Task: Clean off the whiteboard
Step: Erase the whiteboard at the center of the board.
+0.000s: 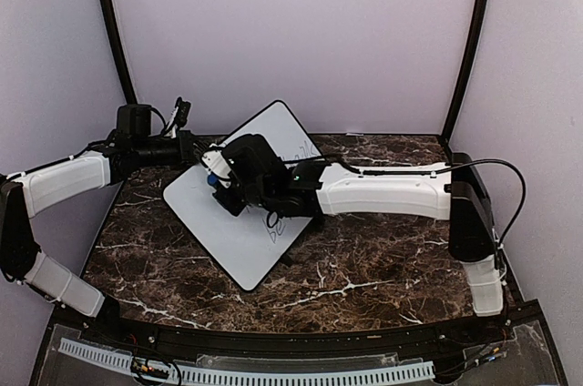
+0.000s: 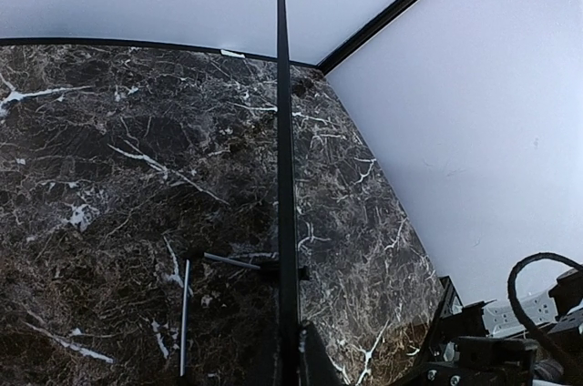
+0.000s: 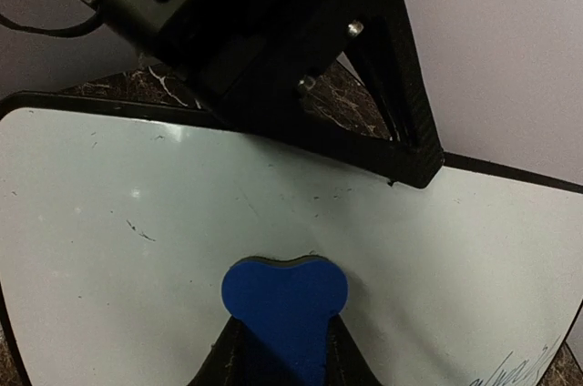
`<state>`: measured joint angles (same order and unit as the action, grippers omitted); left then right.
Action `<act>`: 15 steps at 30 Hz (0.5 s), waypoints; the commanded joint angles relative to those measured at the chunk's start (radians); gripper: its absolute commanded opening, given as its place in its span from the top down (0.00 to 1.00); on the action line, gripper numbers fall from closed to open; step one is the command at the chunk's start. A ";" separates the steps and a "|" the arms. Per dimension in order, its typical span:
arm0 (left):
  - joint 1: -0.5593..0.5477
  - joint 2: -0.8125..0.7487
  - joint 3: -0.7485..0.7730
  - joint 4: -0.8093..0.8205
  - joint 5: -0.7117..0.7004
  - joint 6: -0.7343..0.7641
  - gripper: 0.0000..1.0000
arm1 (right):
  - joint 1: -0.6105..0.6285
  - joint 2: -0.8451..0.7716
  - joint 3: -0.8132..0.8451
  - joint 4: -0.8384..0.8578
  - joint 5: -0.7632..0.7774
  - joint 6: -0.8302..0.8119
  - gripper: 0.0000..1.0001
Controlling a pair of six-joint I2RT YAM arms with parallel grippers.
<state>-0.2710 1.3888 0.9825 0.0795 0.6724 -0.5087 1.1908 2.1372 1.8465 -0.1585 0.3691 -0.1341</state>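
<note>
The whiteboard (image 1: 232,233) stands tilted over the marble table, its lower corner toward the front. My left gripper (image 1: 194,151) is shut on its upper left rim. In the left wrist view the board shows edge-on as a thin black rim (image 2: 283,131) running into my gripper (image 2: 291,354). My right gripper (image 1: 217,181) is shut on a blue eraser (image 3: 285,299), which presses flat against the board's white face (image 3: 137,186). Dark writing (image 1: 278,222) remains right of the eraser, and a bit of it shows at the lower right (image 3: 510,372). Faint specks mark the board near the eraser.
A thin metal stand (image 2: 228,261) sticks out behind the board. The dark marble table (image 1: 364,268) is ringed by pale curtain walls with black poles (image 1: 469,40). The left gripper's black body (image 3: 273,40) looms over the board's top edge in the right wrist view.
</note>
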 commanded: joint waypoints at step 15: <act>-0.010 -0.045 0.008 0.066 0.042 -0.002 1.00 | -0.013 -0.189 -0.499 0.033 -0.079 0.122 0.79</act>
<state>-0.2710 1.3888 0.9825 0.0799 0.6735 -0.5091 1.1835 1.9583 1.4242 -0.0975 0.3237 -0.0669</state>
